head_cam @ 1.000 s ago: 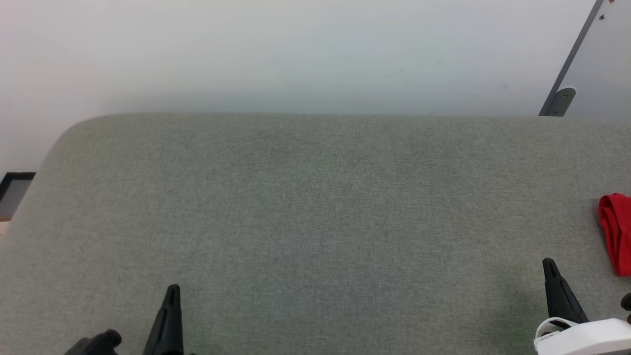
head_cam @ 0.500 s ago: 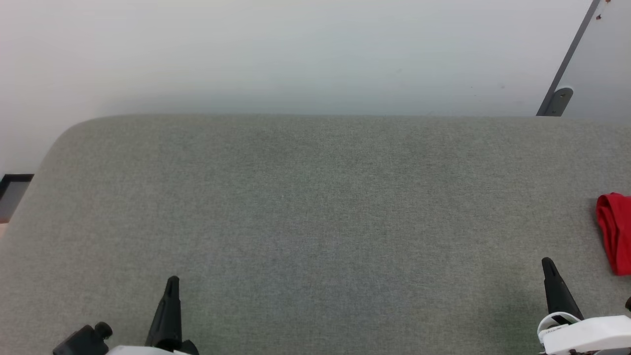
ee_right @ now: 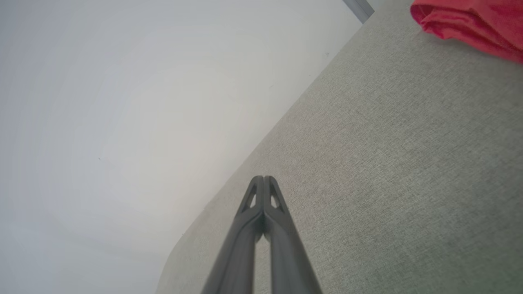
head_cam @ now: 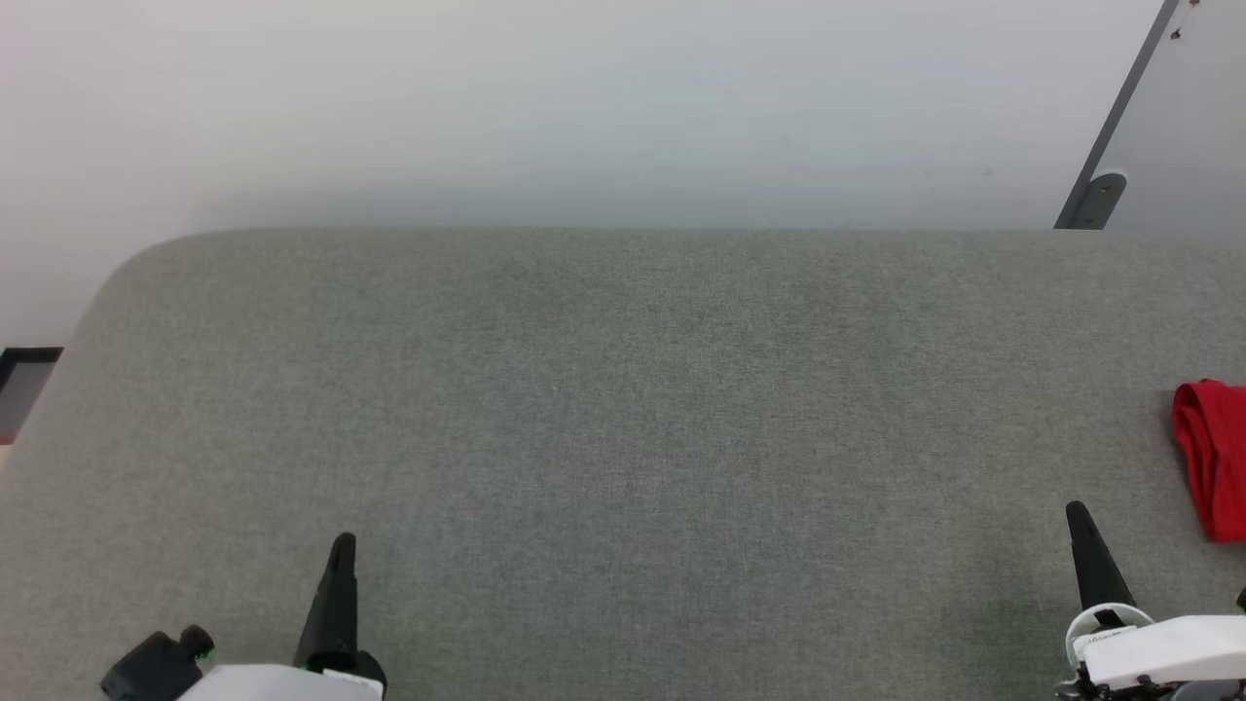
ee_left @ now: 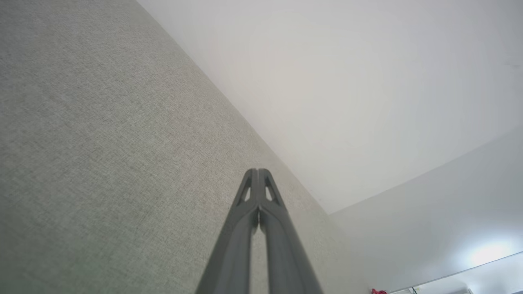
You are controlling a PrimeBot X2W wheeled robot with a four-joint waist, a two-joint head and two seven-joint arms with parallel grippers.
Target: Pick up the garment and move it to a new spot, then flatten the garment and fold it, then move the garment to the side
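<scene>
Red shirt [head_cam: 1212,458] bunched in soft folds at the far right of the head view, cut off by the picture's edge, lying on the grey cloth surface [head_cam: 623,389]. Plain red folds, rounded at the upper left corner. Same shirt [ee_right: 470,24] at the upper right corner of the right wrist view, a rolled red edge resting on the cloth, well apart from the fingertips.

Left gripper [head_cam: 341,545] at the lower left of the head view, pointing up the picture over the near part of the cloth. Seen along its own length in the left wrist view, the same gripper [ee_left: 258,172] closed all the way, fingers pressed together at the tips with just a thin slit lower down, nothing held between them. Not touching the cloth but well above it.

Right gripper [head_cam: 1076,514] at the lower right of the head view, also pointing up the picture, with the shirt up and to its right, near but not touching. In the right wrist view, this gripper [ee_right: 263,179] likewise fully closed, tip against tip, gripping nothing.

Behind the cloth surface, a pale wall [head_cam: 584,97]. At the top right, a slanted grey bar [head_cam: 1119,107] ending in a small bracket at the surface's far edge. At the left edge, past the rounded corner of the cloth, a dark-framed panel [head_cam: 24,375], too little of it visible to name.
</scene>
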